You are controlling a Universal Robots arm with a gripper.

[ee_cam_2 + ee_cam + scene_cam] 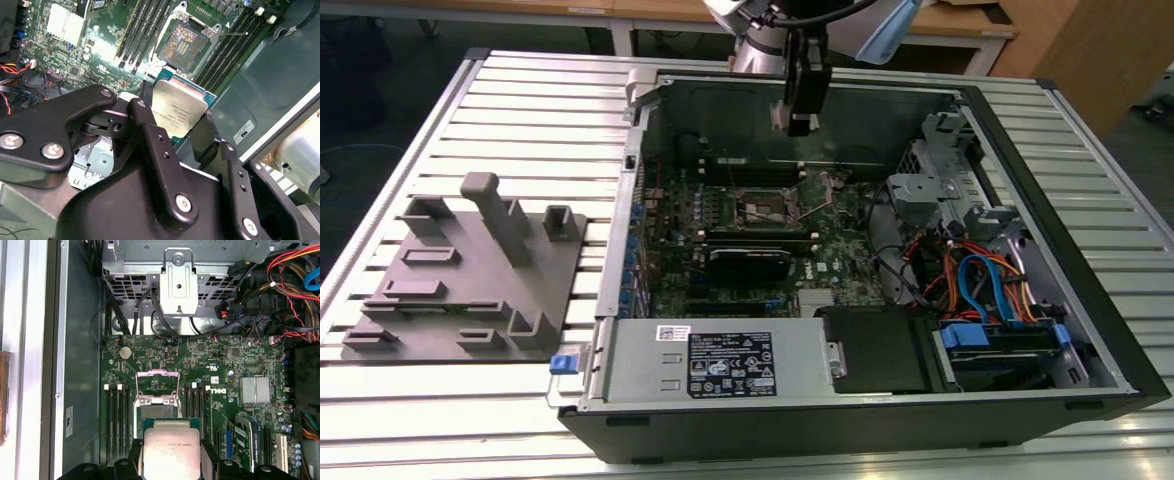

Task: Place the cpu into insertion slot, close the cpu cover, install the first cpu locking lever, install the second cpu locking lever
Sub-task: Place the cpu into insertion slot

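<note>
The cpu (pixel 179 112) was a small flat square with a dull silvery top, faint print and a green edge. The gripper (pixel 180 127) was closed on it, its two black fingers (pixel 150 145) pinching opposite edges. It hung in the air above the green board (pixel 95 55), near the insertion slot (pixel 184 42) but not in it. There was one cpu, one slot and one cpu cover (pixel 158 401). In the first wrist view the cover, a thin silver frame with a cut-out middle, stood swung up off the slot, leaving the dark centre bare. In the exterior view, one grey fixture block (pixel 467 270) with upright pegs sat at the exterior view's left. Beside it lay one open computer case (pixel 854 430), with the gripper above its far half. Blue and orange cables (pixel 981 285) bunched toward the exterior view's right. Both block and case rested on a pale slatted metal counter (pixel 520 90). Beyond it were wooden furniture (pixel 974 30) and a dark floor (pixel 374 60).
</note>
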